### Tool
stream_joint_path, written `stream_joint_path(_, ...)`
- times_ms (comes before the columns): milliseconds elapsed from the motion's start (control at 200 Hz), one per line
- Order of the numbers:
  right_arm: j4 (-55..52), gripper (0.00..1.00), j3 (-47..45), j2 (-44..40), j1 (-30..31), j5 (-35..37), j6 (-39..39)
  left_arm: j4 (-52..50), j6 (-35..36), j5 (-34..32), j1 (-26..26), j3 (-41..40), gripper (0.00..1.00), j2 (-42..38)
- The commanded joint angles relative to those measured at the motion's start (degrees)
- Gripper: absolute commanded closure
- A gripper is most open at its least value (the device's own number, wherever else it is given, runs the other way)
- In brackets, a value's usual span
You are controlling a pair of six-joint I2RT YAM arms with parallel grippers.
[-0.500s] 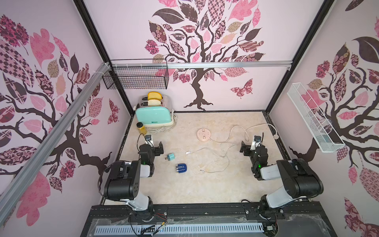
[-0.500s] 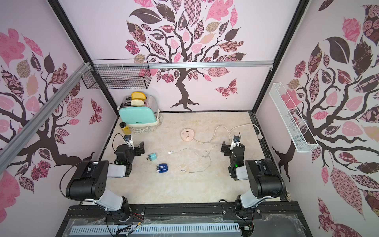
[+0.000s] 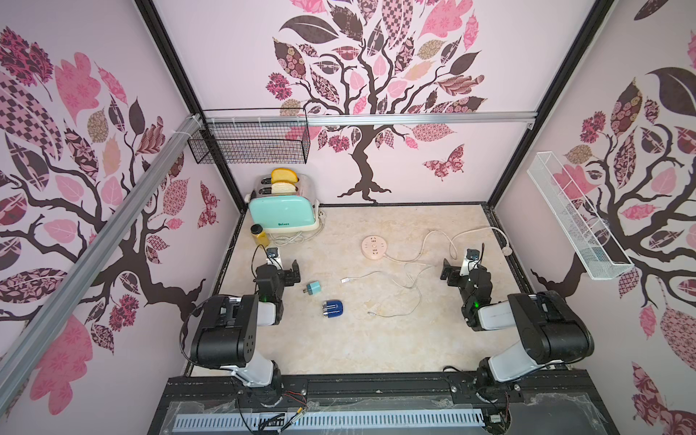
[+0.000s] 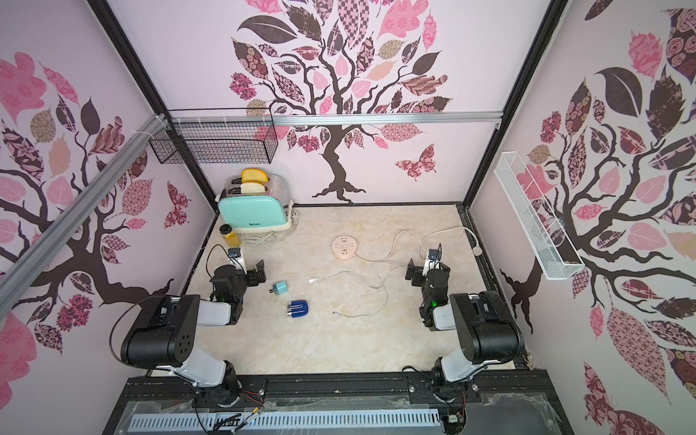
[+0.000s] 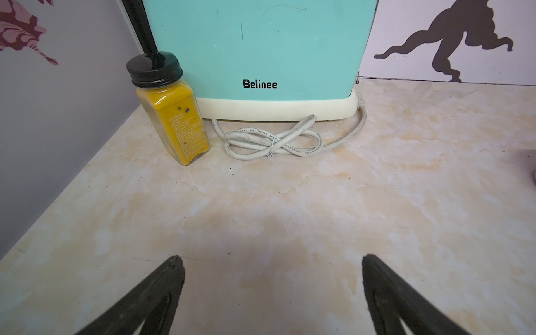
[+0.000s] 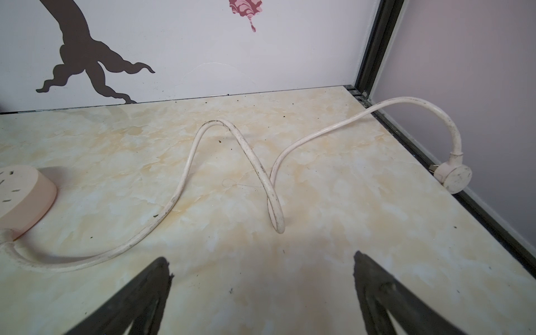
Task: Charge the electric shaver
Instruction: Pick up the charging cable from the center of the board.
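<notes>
— Any movement since half a second ago?

— None to be seen; arms and items all in the same places.

— Progress on the charging?

— Not begun, by the look of it. Electric shaver [image 3: 333, 309] lying loose on the counter [image 3: 339, 350], left of centre, touching nothing. Teal plug adapter [image 3: 313, 289] just beyond it to the left, on its own. Thin white cable [image 3: 345, 280] sprawled to the right, both ends free. Pink socket hub [image 3: 374, 246] farther back, nothing plugged into it. Everything left to do: adapter into hub, cable into adapter, cable into shaver.

— And the fingers?

— Left fingers [image 5: 162, 284] spread wide over bare counter, holding nothing. Right fingers [image 6: 150, 284] equally wide, equally empty. Both well apart from the shaver.

— Differences between the views?

— Shaver, adapter and thin cable visible in both top views only, absent from both wrist views. Left wrist: toaster [image 5: 261, 43], yellow bottle [image 5: 174, 127] and a coiled cord instead. Right wrist: the hub's edge, its thick cord, and its wall plug [image 6: 452, 177] at the counter's right edge, far clearer than from above.
</notes>
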Motion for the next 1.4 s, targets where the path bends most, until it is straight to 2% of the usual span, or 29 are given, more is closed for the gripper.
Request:
stream_joint_path(0,-0.3,0.01,1.3,-0.7,-0.3,-0.1,0.6,0.1,-0.4,0.0,0.2,1.1,0.02,-0.9)
stream_joint_path(195,-0.4,0.01,1.4,-0.6,-0.2,-0.3,0.7,0.5,0.1,0.0,0.1,0.9,0.02,-1.0)
stream_joint_path(230,-0.3,0.01,1.2,-0.7,-0.3,-0.3,0.6,0.2,-0.4,-1.7,0.0,1.8,0.02,-1.4)
stream_joint_path(300,-0.6,0.01,1.7,-1.4,-0.2,-1.6,-0.2,-12.4,-1.2,-3.9,-0.1,6.5,0.02,-5.8)
stream_joint_path(350,-5.2,0.01,3.4,-4.0,0.4,-2.3,-1.5,-21.6,-1.0,-3.4,-0.1,10.6,0.02,-9.0)
stream_joint_path(425,-17.4,0.01,7.2,-9.8,1.3,-2.3,-2.0,-25.4,3.6,2.1,-0.3,13.3,0.02,-13.5)
stream_joint_path(495,-19.2,0.01,7.7,-14.6,1.9,-4.5,-2.1,-31.2,7.6,8.3,-0.2,16.6,0.02,-17.0)
stream_joint_path(580,-23.9,0.01,10.2,-20.2,4.0,-11.6,-4.6,-42.9,12.7,16.3,-0.3,21.9,0.02,-19.7)
stream_joint_path(675,-38.7,0.01,17.7,-21.5,8.9,-23.5,-12.2,-51.5,16.5,23.4,-0.4,24.4,0.02,-21.8)
stream_joint_path(775,-52.9,0.01,24.5,-18.0,17.7,-27.6,-24.2,-56.4,15.8,27.5,-0.4,24.9,0.02,-24.0)
stream_joint_path(905,-58.7,0.01,30.1,-9.9,26.8,-27.0,-32.3,-62.6,11.2,31.5,-0.4,28.2,0.02,-26.5)
stream_joint_path(995,-58.4,0.02,33.0,-4.6,29.2,-27.8,-33.1,-66.2,6.5,32.3,-0.3,30.9,0.02,-27.4)
stream_joint_path(1090,-55.9,0.04,34.7,0.7,30.4,-27.7,-34.4,-71.3,5.0,32.0,-0.2,33.4,0.02,-27.8)
stream_joint_path(1220,-60.9,0.1,40.1,8.6,32.7,-24.1,-39.4,-72.7,2.1,29.7,-0.1,32.7,0.02,-28.6)
stream_joint_path(1396,-63.8,0.14,46.2,16.2,33.1,-18.6,-41.7,-74.1,-0.1,28.9,-0.1,31.7,0.02,-28.9)
